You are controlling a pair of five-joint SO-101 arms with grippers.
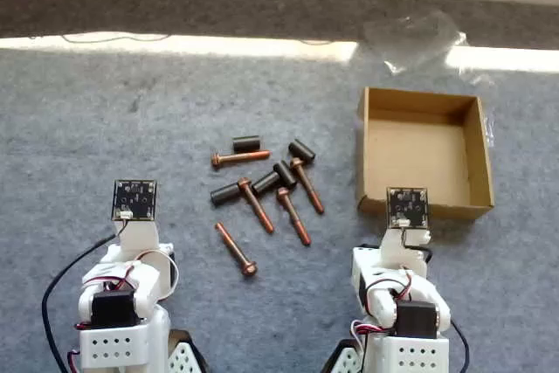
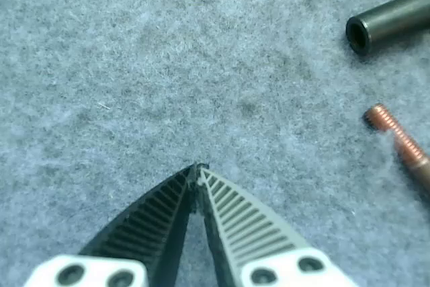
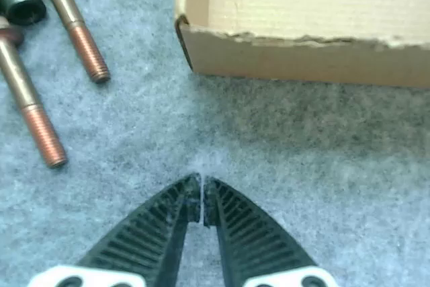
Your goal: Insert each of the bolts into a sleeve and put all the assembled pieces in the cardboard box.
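The high view looks steeply down on the grey surface (image 1: 105, 120) from a fixed spot above and behind both arms. It is far enough back to hold the whole work area, with the arm bases at 7 and 5 o'clock and the cardboard box (image 1: 361, 146) at 2 o'clock. The left wrist view sits close over the surface, facing forward and down past the left claw (image 2: 199, 167). It shares with the high view one sleeve (image 2: 390, 23) and the nearest bolt (image 2: 403, 144), both about 7 o'clock from that view's centre. The right wrist view, equally close behind the right claw (image 3: 201, 181), shares the box's near corner and two bolt ends (image 3: 47, 136)
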